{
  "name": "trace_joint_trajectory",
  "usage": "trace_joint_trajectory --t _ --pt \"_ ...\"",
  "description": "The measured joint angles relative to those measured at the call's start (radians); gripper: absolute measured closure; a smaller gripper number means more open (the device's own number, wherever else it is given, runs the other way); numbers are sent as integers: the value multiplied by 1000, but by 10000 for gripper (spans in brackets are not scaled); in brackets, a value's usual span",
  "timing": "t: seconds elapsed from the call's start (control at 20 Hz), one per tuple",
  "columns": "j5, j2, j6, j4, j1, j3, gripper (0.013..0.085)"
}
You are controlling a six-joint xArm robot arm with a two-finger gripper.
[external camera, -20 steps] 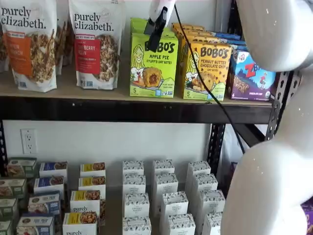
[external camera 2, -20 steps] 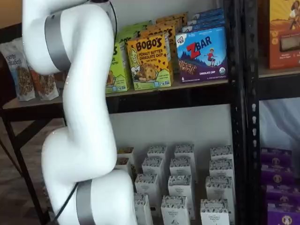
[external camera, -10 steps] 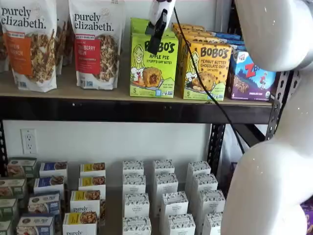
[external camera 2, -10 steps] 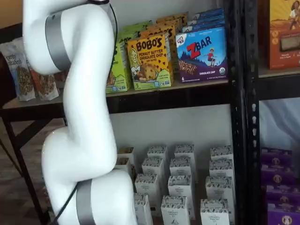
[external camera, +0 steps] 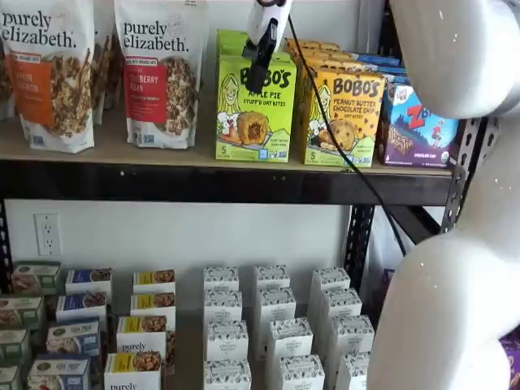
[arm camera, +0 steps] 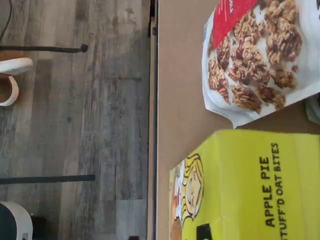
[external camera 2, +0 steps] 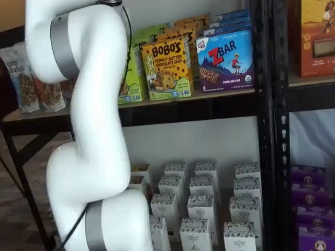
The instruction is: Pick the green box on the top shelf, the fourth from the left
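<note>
Directly below gripper, green box

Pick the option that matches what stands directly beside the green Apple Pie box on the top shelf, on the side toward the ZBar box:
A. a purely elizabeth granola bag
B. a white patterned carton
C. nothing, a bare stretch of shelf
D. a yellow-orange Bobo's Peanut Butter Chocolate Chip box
D: in a shelf view the green box stands on the top shelf with the yellow-orange Bobo's box right next to it, and the ZBar box beyond that.
</note>
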Motion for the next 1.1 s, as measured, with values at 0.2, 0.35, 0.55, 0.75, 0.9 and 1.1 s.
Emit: trace_joint_trajectory --t 0.2,0.35,0.55,0.75,0.9,1.1 --pt "-11 -5 1 -2 2 12 170" --pt "-21 -10 0 -3 3 23 210" --pt "-27 -15 -2 1 2 33 330" --pt "-35 -18 -3 8 1 40 410" --pt "-41 -20 -4 12 1 43 450" --pt "-31 -15 -1 14 2 34 530"
